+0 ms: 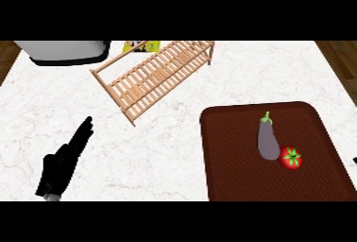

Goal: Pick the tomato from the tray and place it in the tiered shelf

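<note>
Tomato (292,158) on tray (237,179), touching eggplant (267,138)

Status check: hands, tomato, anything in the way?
Left hand open, low left over counter; right hand barely in view. Tomato on tray, touching eggplant. Shelf far left of tray, nothing between.

**Bystanders on the Marble Counter**

A white, faintly veined marble countertop (174,151) fills most of the head view. A long grey-purple eggplant with a green stem (267,138) lies lengthwise, stem pointing to the far side. At the far left edge sits a light grey box-shaped appliance with a dark base (64,51). Just beside it, a small yellow packet with dark print (141,46) shows partly. Brown wooden flooring (342,56) borders the counter.
</note>
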### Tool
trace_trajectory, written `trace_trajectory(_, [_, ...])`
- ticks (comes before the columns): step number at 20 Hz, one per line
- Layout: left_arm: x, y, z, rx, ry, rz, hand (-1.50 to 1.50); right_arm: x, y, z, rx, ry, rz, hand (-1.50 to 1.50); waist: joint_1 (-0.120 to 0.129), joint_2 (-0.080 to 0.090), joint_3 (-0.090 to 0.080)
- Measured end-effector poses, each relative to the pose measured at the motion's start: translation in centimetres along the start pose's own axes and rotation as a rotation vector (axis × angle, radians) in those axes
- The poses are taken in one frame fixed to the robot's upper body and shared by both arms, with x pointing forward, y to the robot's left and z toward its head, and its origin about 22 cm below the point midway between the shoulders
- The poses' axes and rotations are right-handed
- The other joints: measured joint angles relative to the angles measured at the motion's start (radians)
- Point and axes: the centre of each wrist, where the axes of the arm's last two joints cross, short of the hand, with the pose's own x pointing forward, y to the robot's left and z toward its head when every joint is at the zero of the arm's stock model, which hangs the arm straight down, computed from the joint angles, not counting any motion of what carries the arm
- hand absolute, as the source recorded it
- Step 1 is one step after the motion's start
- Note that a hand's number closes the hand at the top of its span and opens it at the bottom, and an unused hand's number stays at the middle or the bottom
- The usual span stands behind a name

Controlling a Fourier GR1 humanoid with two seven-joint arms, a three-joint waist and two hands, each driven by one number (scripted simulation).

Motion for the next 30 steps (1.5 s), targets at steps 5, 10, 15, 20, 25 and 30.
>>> trace_trajectory(5, [-0.3, -0.5, -1.4, -0.037, 0.025, 0.013, 0.0, 0.1, -0.7, 2.8, 0.07, -0.057, -0.003, -1.5, 0.038, -0.005, 0.002])
trace_trajectory(10, [-0.5, -0.8, -1.3, -0.066, 0.033, 0.011, 0.0, 4.2, -0.9, 4.8, 0.206, -0.027, 0.076, -1.5, 0.056, -0.007, 0.001])
trace_trajectory(15, [-0.2, -1.7, -1.8, -0.082, 0.019, 0.011, 0.0, 7.5, -0.7, 5.1, 0.291, 0.076, 0.382, -1.5, 0.081, 0.0, -0.002])
trace_trajectory(20, [0.1, -2.1, -2.0, -0.108, 0.015, 0.004, 0.0, 10.1, 0.2, 5.1, 0.242, 0.175, 0.737, -1.5, 0.107, 0.005, -0.003])
trace_trajectory(25, [0.5, -3.0, -2.6, -0.113, 0.012, 0.002, 0.0, 12.0, 4.6, 4.9, 0.217, 0.227, 0.9, -1.5, 0.112, 0.003, 0.0])
trace_trajectory(30, [-0.2, -2.3, -2.9, -0.104, 0.018, 0.008, 0.0, 13.1, 9.6, 4.7, 0.288, 0.224, 0.905, -1.5, 0.102, 0.0, 0.001])
